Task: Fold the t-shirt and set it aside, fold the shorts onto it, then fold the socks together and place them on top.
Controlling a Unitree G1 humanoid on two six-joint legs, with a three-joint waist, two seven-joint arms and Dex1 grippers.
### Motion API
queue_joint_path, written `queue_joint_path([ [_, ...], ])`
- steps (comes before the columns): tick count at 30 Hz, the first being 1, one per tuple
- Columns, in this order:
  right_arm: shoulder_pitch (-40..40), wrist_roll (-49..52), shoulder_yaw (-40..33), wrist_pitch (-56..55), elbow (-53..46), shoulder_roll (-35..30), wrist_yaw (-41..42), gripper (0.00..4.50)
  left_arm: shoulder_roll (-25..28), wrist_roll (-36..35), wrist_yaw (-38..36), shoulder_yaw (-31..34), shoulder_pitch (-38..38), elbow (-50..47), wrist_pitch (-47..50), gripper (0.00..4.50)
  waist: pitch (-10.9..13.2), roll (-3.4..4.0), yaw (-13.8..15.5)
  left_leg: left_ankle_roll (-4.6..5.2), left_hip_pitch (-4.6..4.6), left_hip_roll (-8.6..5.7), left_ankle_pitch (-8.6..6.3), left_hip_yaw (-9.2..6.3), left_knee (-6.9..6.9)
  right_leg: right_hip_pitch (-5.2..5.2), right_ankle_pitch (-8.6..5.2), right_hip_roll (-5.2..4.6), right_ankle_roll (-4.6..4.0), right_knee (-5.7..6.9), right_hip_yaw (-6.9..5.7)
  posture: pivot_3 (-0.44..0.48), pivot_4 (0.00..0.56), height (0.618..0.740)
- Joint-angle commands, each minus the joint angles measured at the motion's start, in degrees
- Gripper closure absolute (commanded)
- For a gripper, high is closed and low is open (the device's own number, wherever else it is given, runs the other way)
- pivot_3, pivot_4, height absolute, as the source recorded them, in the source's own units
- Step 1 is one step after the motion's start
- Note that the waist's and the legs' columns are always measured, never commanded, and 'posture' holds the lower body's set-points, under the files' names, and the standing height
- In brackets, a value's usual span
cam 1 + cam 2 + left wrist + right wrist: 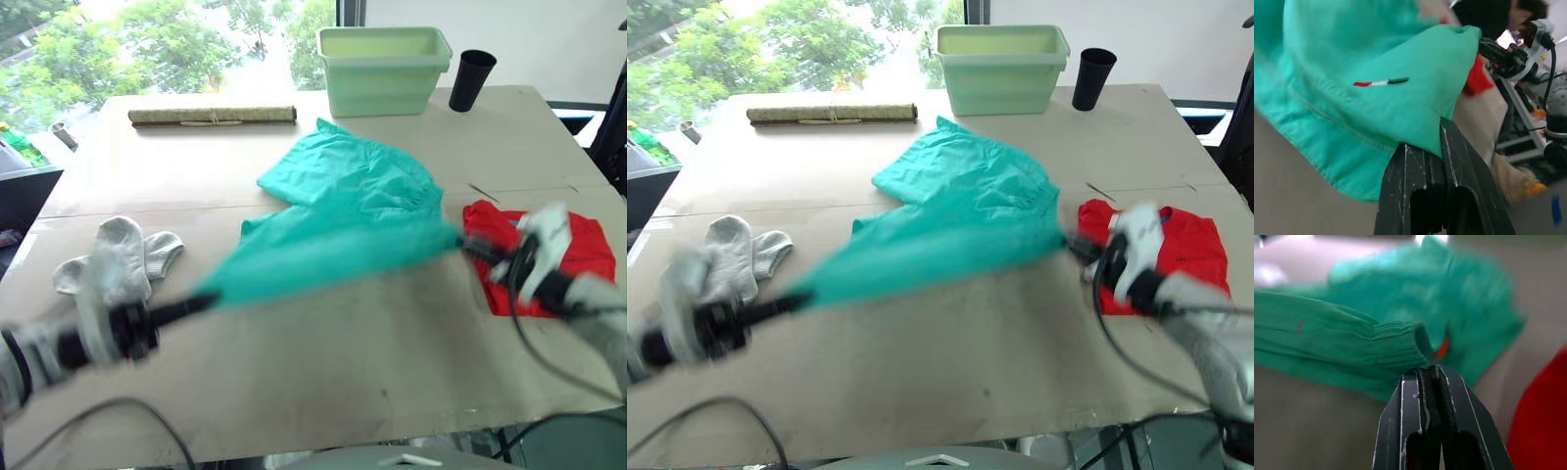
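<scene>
Two grippers hold the shorts stretched between them above the near half of the worktop. Left gripper, near-left: fingers closed on a hemmed edge of the teal cloth, seen pinched tight in the left wrist view. Right gripper, right side: fingers shut on the gathered elastic waistband, cloth bunched at the tips in the right wrist view. The lifted edge runs as a taut band from left gripper to right gripper; the rest of the shorts trails back onto the worktop in a crumpled heap toward the far middle.

Socks lie together on the worktop at left, just beyond the left arm, apart from the shorts.

T-shirt, red, folded flat at the right edge of the worktop, partly behind the right gripper; the shorts are not on it.

Farther back: a rolled mat at far left, a pale green plastic tub at far centre, a black cup upright just beside the tub.
</scene>
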Motion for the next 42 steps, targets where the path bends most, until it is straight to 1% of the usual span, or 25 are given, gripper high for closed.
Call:
queue_joint_path([
  [1,5.97,5.47,-9.73,0.74,-7.52,-2.89,3.88,4.5,2.84,-5.18,-2.49,8.79,-0.36,-1.6,-1.87,4.48,0.01,0.36,0.88,-0.09,0.06,0.03,0.06,-0.01,0.04,0.0,-0.01,-0.02,-0.02,0.07,0.0,0.0,0.15,0.727],
  [3,8.17,13.49,-15.02,2.75,-9.55,-3.02,4.54,4.5,4.14,-10.31,0.6,10.24,-6.01,1.88,-0.84,4.48,0.0,0.57,1.81,0.13,0.07,0.05,-0.08,-0.08,0.02,-0.01,-0.02,-0.03,-0.02,0.07,-0.02,0.0,0.15,0.727],
  [6,8.11,23.4,-20.0,4.29,-10.61,-3.35,2.18,4.5,5.36,-13.55,7.61,5.94,-18.27,5.87,-2.28,4.48,-0.04,0.62,2.19,0.2,0.0,0.05,-0.12,-0.37,-0.12,0.03,-0.03,0.08,-0.01,0.07,-0.01,0.0,0.15,0.727],
  [8,6.61,27.61,-21.56,4.43,-10.51,-3.44,-0.46,4.5,3.84,-9.92,13.19,-0.33,-29.16,8.21,-6.14,4.48,-0.12,0.52,2.2,0.2,-0.01,0.05,-0.12,-0.41,-0.12,0.03,-0.03,0.1,-0.01,0.06,-0.01,0.0,0.15,0.727],
  [10,2.71,27.67,-21.06,4.37,-8.83,-3.29,-5.71,4.5,2.67,-5.66,15.26,-6.75,-37.45,10.32,-8.93,4.48,-0.18,0.43,2.12,0.21,0.03,0.03,-0.12,-0.38,-0.03,0.09,-0.02,0.1,0.0,0.06,-0.01,0.0,0.15,0.727],
  [12,-3.13,24.96,-18.96,4.77,-5.91,-3.18,-11.71,4.5,0.01,5.84,17.96,-15.93,-46.04,14.39,-17.64,4.48,-0.28,0.32,1.98,0.2,0.06,0.02,-0.08,-0.25,0.09,0.07,0.01,0.12,0.02,0.1,-0.03,0.0,0.15,0.727],
  [14,-9.97,21.53,-16.16,5.34,-2.7,-2.73,-17.52,4.5,-4.34,14.09,20.34,-23.35,-55.2,20.1,-24.39,4.48,-0.31,0.22,1.95,0.06,0.12,-0.09,0.01,-0.08,0.13,0.13,0.17,0.13,0.24,0.18,0.05,0.0,0.15,0.727],
  [15,-12.2,20.87,-15.28,5.71,-1.72,-2.42,-19.32,4.5,-5.79,16.48,20.71,-25.33,-57.93,22.24,-26.33,4.48,-0.3,0.12,1.97,0.11,0.11,-0.1,-0.01,-0.01,0.12,0.12,0.21,0.15,0.16,0.17,0.12,0.0,0.15,0.727],
  [16,-15.23,19.73,-13.9,5.68,-0.73,-1.76,-21.04,4.5,-7.08,20.86,21.45,-28.3,-60.74,25.49,-29.42,4.48,-0.31,0.03,1.98,0.14,0.02,-0.14,0.01,0.01,0.13,0.06,0.32,0.19,-0.02,0.17,0.14,0.0,0.15,0.727],
  [18,-21.79,16.09,-10.94,6.22,1.73,-0.62,-25.65,4.5,-10.34,29.24,20.7,-33.91,-66.57,33.58,-38.58,4.48,-0.34,-0.06,1.79,0.38,0.07,-0.14,0.13,0.08,0.08,0.06,0.35,0.25,-0.07,0.16,0.2,0.0,0.15,0.727],
  [20,-29.58,11.14,-6.98,7.52,6.21,1.78,-31.35,4.5,-15.21,38.72,22.78,-39.47,-73.96,45.07,-50.26,4.48,-0.31,-0.1,1.81,0.38,0.08,-0.13,0.13,0.17,-0.01,0.02,0.35,0.29,-0.07,0.12,0.21,0.0,0.15,0.727],
  [22,-34.79,7.65,-5.34,8.15,11.09,5.17,-35.97,4.5,-18.86,44.31,25.06,-41.8,-78.86,54.73,-57.23,4.48,-0.29,-0.17,1.87,0.38,0.09,-0.12,0.14,0.17,0.04,0.03,0.32,0.29,-0.02,0.13,0.2,0.0,0.15,0.727],
  [23,-36.64,4.43,-3.13,7.59,13.46,5.14,-35.06,4.5,-19.91,47.65,26.44,-43.07,-80.67,59.42,-61.76,4.48,-0.29,-0.17,1.84,0.38,0.06,-0.11,0.14,0.17,0.07,0.03,0.3,0.28,0.02,0.12,0.2,0.0,0.15,0.727],
  [28,-45.94,-4.14,2.62,5.82,26.19,8.74,-31.46,4.5,-24.15,56.32,31.25,-45.58,-86.77,76.67,-72.34,4.48,-0.29,-0.19,0.79,0.42,0.09,-0.1,0.13,0.36,0.12,-0.03,0.19,0.25,0.22,0.18,0.37,0.0,0.15,0.727],
  [29,-47.55,-6.73,4.62,4.34,29.89,9.39,-29.83,4.2,-25.02,56.96,32.9,-45.06,-88.01,80.37,-72.71,4.5,-0.29,-0.19,0.61,0.43,0.08,-0.09,0.13,0.35,0.12,-0.04,0.2,0.26,0.2,0.22,0.37,0.0,0.15,0.727],
  [31,-48.39,-11.33,8.21,2.53,33.62,8.84,-26.59,3.68,-25.76,57.72,36.04,-43.78,-89.58,85.21,-73.17,3.78,-0.28,-0.19,0.32,0.43,0.09,-0.08,0.13,0.35,0.14,-0.04,0.23,0.26,0.17,0.29,0.35,0.0,0.15,0.727],
  [32,-48.07,-12.4,8.75,2.16,33.69,8.48,-25.25,3.24,-25.72,58.11,36.64,-43.44,-89.97,86.44,-73.71,3.52,-0.29,-0.19,0.31,0.43,0.08,-0.08,0.14,0.35,0.14,-0.05,0.21,0.27,0.2,0.29,0.34,0.0,0.15,0.727],
  [34,-46.01,-14.11,9.7,2.03,29.57,6.61,-21.9,2.21,-25.28,56.42,34.48,-41.27,-89.91,86.57,-74.1,2.56,-0.28,-0.2,0.28,0.43,0.08,-0.05,0.14,0.34,0.12,-0.07,0.2,0.27,0.21,0.29,0.32,0.0,0.15,0.727],
  [35,-44.26,-14.99,9.99,1.81,25.88,5.2,-20.4,1.61,-24.87,54.61,32.08,-39.66,-89.41,85.39,-73.31,1.99,-0.27,-0.2,0.39,0.43,0.07,-0.04,0.13,0.33,0.11,-0.08,0.21,0.27,0.2,0.3,0.31,0.0,0.15,0.727],
  [36,-42.94,-15.7,10.03,1.72,23.21,4.27,-19.3,1.19,-24.63,53.53,30.44,-38.48,-89.0,84.39,-72.66,1.54,-0.26,-0.22,0.37,0.44,0.03,-0.04,0.13,0.3,0.11,-0.08,0.23,0.25,0.17,0.29,0.27,0.0,0.15,0.727],
  [37,-41.49,-15.45,9.68,1.46,20.22,3.6,-17.68,0.83,-24.27,51.94,27.73,-37.31,-88.16,82.56,-71.22,1.21,-0.25,-0.21,0.31,0.44,0.02,-0.04,0.12,0.29,0.11,-0.09,0.32,0.25,0.02,0.28,0.24,0.0,0.15,0.727],
  [38,-39.71,-13.91,8.75,1.98,16.32,2.98,-15.67,0.18,-23.71,49.43,23.47,-36.24,-86.41,78.42,-68.2,0.59,-0.26,-0.21,0.28,0.45,0.02,-0.04,0.12,0.3,0.1,-0.09,0.32,0.24,0.01,0.27,0.25,0.0,0.15,0.727],
  [39,-38.52,-12.81,7.97,2.49,13.72,2.64,-14.15,0.04,-23.35,47.74,20.61,-35.57,-85.04,75.12,-65.8,0.54,-0.26,-0.21,0.24,0.45,0.03,-0.04,0.11,0.3,0.1,-0.09,0.32,0.24,0.02,0.25,0.25,0.0,0.15,0.727],
  [40,-36.31,-12.41,7.55,2.6,9.79,0.72,-11.81,0.04,-21.77,45.66,16.4,-35.59,-81.95,68.31,-62.21,0.54,-0.26,-0.21,0.16,0.44,0.05,-0.03,0.11,0.28,0.11,-0.08,0.3,0.24,0.05,0.24,0.25,0.0,0.15,0.727],
  [42,-33.94,-12.72,7.0,2.76,5.87,-1.38,-9.26,0.04,-19.97,43.81,12.77,-35.75,-78.13,59.71,-57.61,0.54,-0.25,-0.19,0.12,0.44,0.09,-0.02,0.11,0.27,0.14,-0.06,0.21,0.24,0.2,0.29,0.27,0.0,0.15,0.727],
])
